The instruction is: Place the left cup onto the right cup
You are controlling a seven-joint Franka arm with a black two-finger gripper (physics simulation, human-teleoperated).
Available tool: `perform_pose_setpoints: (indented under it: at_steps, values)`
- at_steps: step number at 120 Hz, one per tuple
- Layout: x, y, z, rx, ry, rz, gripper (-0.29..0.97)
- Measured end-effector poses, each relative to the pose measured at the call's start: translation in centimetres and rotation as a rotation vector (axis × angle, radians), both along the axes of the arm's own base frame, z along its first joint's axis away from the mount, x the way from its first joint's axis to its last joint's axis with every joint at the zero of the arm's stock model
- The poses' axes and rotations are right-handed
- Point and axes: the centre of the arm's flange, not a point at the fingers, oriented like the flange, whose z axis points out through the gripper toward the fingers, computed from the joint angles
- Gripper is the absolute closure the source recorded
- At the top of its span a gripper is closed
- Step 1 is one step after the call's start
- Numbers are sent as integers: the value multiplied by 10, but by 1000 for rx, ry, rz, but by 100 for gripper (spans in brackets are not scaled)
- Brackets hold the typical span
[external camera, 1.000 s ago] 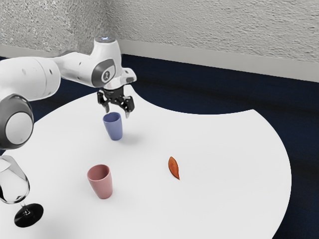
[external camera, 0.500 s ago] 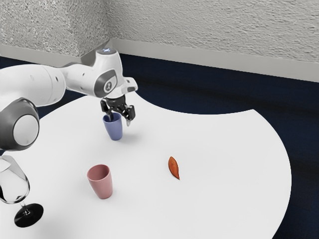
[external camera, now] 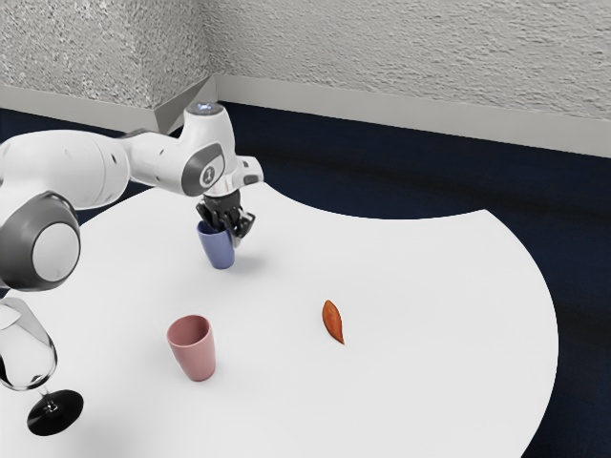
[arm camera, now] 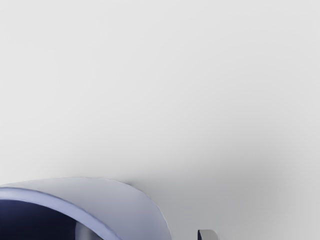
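A blue cup (external camera: 218,250) stands upright on the white table (external camera: 420,315), toward the back on the exterior view's left. A pink cup (external camera: 194,347) stands upright nearer the front, apart from it. My gripper (external camera: 229,227) is down at the blue cup's rim, its fingers straddling the wall on the side toward the exterior view's right. In the wrist view the blue cup (arm camera: 105,205) sits just under my hand. One fingertip (arm camera: 207,235) shows outside its wall with a strip of table between them, so the gripper is open.
A small orange-red leaf-shaped piece (external camera: 332,322) lies on the table toward the exterior view's right. A wine glass (external camera: 27,367) stands at the front left edge. Dark floor surrounds the table's curved edge.
My hand has come down from above the blue cup to its rim, and the fingers have drawn closer together around the wall. Neither cup has moved.
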Motion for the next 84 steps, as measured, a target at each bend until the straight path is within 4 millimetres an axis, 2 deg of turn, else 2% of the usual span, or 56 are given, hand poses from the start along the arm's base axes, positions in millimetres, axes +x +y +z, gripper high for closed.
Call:
perform_pose_setpoints:
  at_steps: [21, 45, 55, 63, 84]
  values:
    - [-1, 5, -2, 6, 2, -2, 71]
    - [-1, 6, 2, 14, -2, -12, 75]
    - [-1, 3, 18, 19, -18, -16, 75]
    - [-5, 1, 39, 22, -35, -18, 76]
    - [-47, -14, 83, 18, -29, -24, 76]
